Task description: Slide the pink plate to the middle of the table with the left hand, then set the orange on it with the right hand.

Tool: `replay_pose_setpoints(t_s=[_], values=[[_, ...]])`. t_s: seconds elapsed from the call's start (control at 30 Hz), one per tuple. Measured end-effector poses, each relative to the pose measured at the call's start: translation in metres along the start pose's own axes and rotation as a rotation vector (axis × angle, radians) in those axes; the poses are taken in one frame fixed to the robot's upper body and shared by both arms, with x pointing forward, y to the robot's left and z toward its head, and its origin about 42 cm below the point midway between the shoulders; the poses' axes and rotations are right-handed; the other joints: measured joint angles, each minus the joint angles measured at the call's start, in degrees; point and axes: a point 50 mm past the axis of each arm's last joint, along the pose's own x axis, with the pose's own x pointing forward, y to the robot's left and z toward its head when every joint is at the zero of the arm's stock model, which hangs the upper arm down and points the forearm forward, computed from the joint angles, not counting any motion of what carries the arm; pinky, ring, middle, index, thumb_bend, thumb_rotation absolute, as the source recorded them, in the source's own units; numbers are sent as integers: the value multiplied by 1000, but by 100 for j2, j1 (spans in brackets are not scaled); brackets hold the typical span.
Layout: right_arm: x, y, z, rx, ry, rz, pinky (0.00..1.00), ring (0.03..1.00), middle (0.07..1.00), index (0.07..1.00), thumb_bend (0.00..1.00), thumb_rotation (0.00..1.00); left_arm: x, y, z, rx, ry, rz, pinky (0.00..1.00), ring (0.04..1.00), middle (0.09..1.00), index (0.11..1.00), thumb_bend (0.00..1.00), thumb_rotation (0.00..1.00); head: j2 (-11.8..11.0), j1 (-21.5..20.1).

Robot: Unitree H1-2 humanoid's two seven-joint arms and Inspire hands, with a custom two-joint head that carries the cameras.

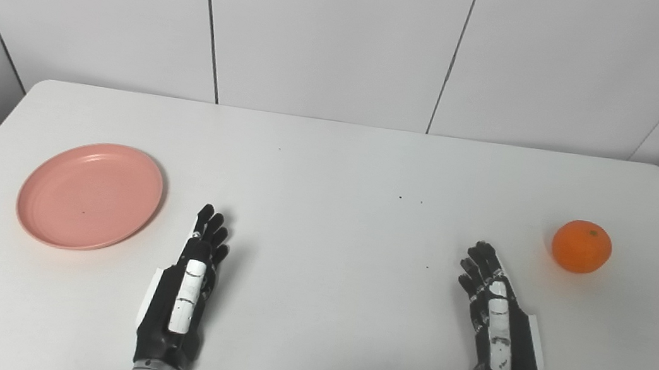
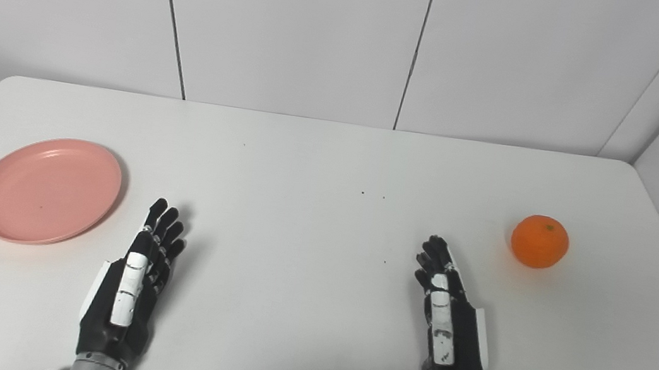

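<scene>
A pink plate (image 1: 90, 195) lies flat on the left side of the white table (image 1: 339, 161), with nothing on it. An orange (image 1: 582, 245) sits on the table's right side. My left hand (image 1: 187, 287) hovers near the front edge, just right of the plate and apart from it, fingers stretched forward and holding nothing. Left of the orange, with a clear gap to it, my right hand (image 1: 496, 321) is likewise open and holds nothing.
White wall panels (image 1: 337, 33) rise behind the table's far edge. A few tiny dark specks (image 1: 410, 200) dot the table between the two hands. The table's rounded corners show at the back left and back right.
</scene>
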Motion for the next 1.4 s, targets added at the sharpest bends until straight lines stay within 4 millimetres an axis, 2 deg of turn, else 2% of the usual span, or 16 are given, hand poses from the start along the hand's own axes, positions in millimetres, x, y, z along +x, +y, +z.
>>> replay_pose_setpoints(t_s=[0.77, 0.93, 0.97, 1.03, 1.13, 1.23, 1.33, 1.4], values=[[0, 2, 0, -6, 1, 10, 970, 934, 934, 938, 827, 895, 0, 0, 0, 0, 0, 0, 1000, 999, 1000, 1000, 812, 903, 0, 53], [0, 0, 0, 5, 1, 11, 980, 937, 942, 942, 831, 886, 0, -1, -1, 4, -1, -3, 1000, 993, 1000, 1000, 828, 875, -141, 413], [0, 0, 0, 8, 1, 11, 984, 940, 944, 942, 828, 884, 0, -2, -1, 5, -1, -4, 1000, 991, 1000, 1000, 832, 871, -202, 622], [0, -2, 0, 22, 0, 17, 993, 947, 953, 952, 828, 888, 0, -4, -2, 12, -2, -9, 1000, 988, 1000, 1000, 834, 867, -202, 624], [0, -5, 0, 38, 2, 29, 993, 949, 958, 964, 805, 904, 0, -12, -5, 26, -8, -18, 1000, 982, 1000, 1000, 815, 881, -395, 1202], [1, -14, 0, 32, 4, 47, 995, 951, 959, 968, 803, 918, 0, -18, -6, 60, -18, -25, 989, 973, 995, 999, 808, 906, -501, 1441], [3, -26, 1, 22, 4, 53, 1000, 959, 967, 973, 800, 936, 0, -21, -7, 100, -33, -14, 962, 958, 983, 992, 736, 922, -571, 1591], [5, -34, 2, 15, 4, 52, 1000, 963, 971, 976, 791, 946, 0, -25, -8, 117, -38, -18, 953, 955, 981, 990, 734, 927, -720, 1801]])
